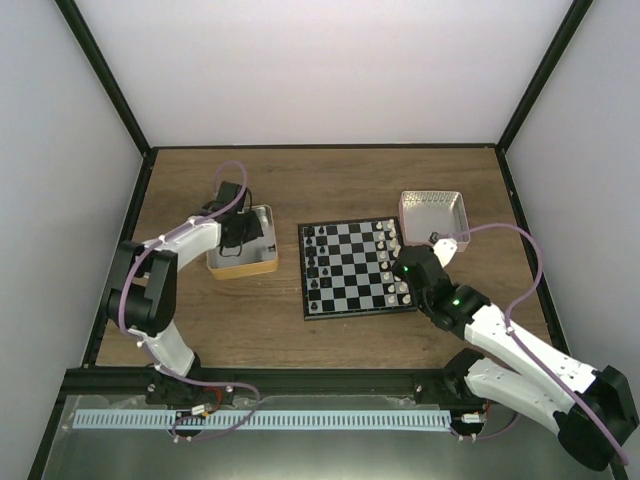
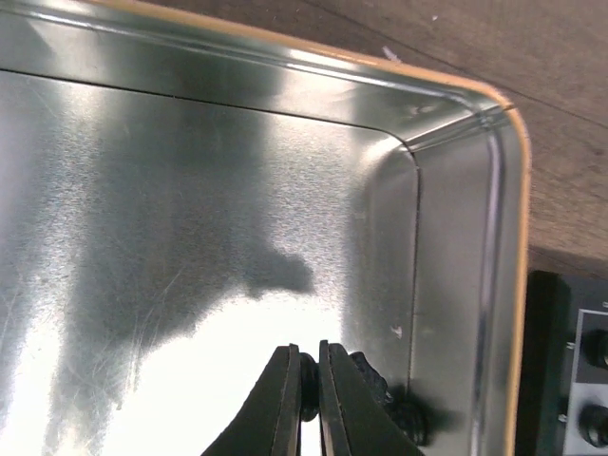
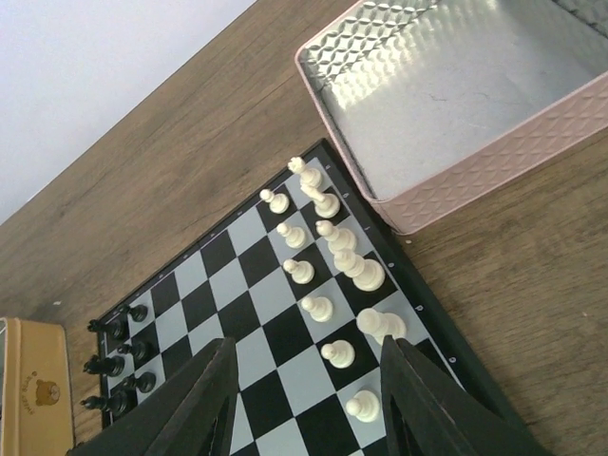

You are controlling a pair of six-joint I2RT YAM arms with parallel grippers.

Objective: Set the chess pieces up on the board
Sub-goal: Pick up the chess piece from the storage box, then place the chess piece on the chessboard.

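The board point(image 1: 358, 268) lies mid-table, with black chess pieces point(image 1: 315, 265) along its left side and white pieces point(image 1: 392, 262) along its right. My left gripper point(image 1: 240, 235) is down inside a yellow-rimmed metal tin point(image 2: 513, 190). It is shut on a small black piece point(image 2: 310, 380) between its fingertips point(image 2: 285, 380). Another black piece point(image 2: 399, 413) lies in the tin's corner just right of the fingers. My right gripper point(image 3: 309, 356) hangs open above the board's right half, over the white pieces point(image 3: 332, 275), and holds nothing. Black pieces point(image 3: 114, 366) show at the far side in the right wrist view.
A pink embossed tin point(image 1: 433, 215) stands at the board's back right corner and shows no pieces inside point(image 3: 446, 85). The yellow tin point(image 1: 243, 262) sits left of the board; its side shows a bear print point(image 3: 33, 399). Black frame posts edge the table.
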